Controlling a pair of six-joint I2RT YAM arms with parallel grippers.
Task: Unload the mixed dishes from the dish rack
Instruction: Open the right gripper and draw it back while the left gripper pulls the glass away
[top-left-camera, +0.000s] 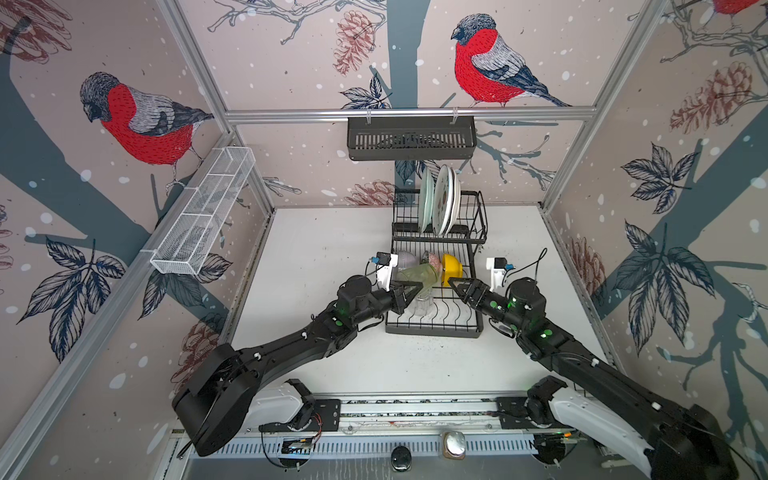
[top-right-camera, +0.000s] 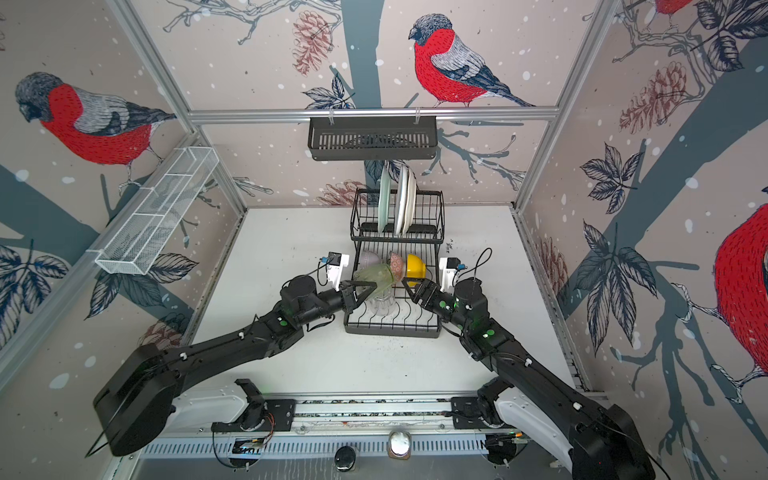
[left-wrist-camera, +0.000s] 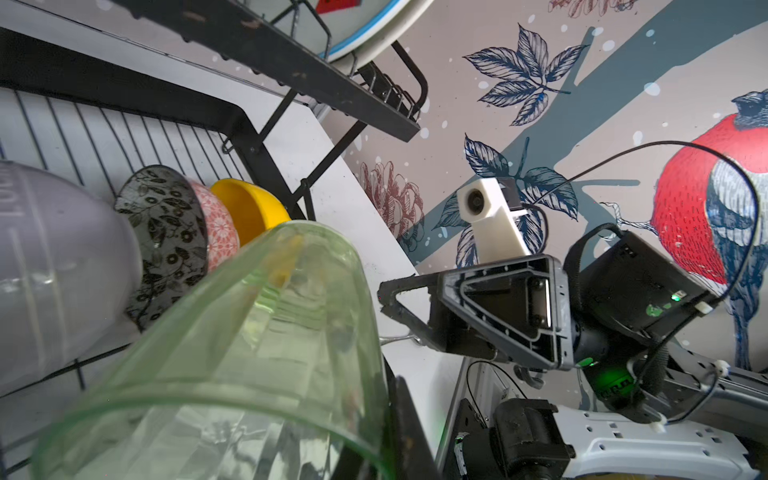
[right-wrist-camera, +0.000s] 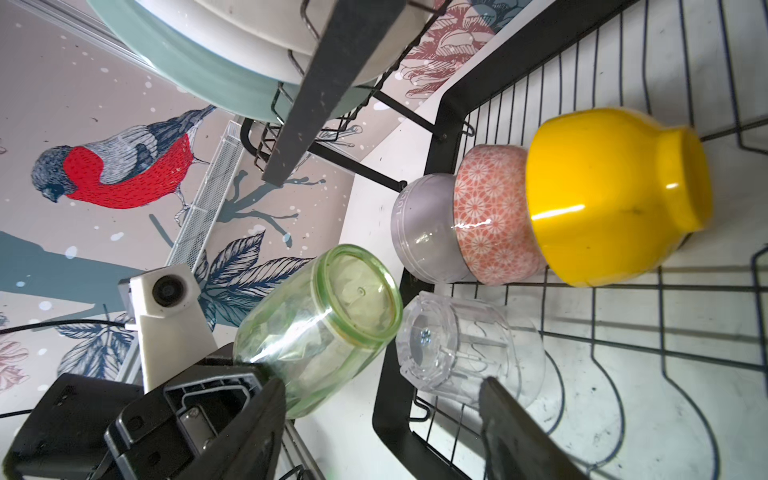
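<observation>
The left pincer (top-left-camera: 424, 286) is clamping on the green glass (top-left-camera: 417, 273), holding it tilted above the dish rack's (top-left-camera: 473, 328) lower tier.
The right pincer (top-left-camera: 454, 286) is hanging with fingers apart near the yellow bowl (top-left-camera: 452, 266). The clear glass (top-left-camera: 422, 305) is showing only partly, beneath the green one.

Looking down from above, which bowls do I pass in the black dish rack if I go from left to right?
lilac bowl → pink-patterned bowl → yellow bowl. The green glass is left out because it is not a bowl.
</observation>
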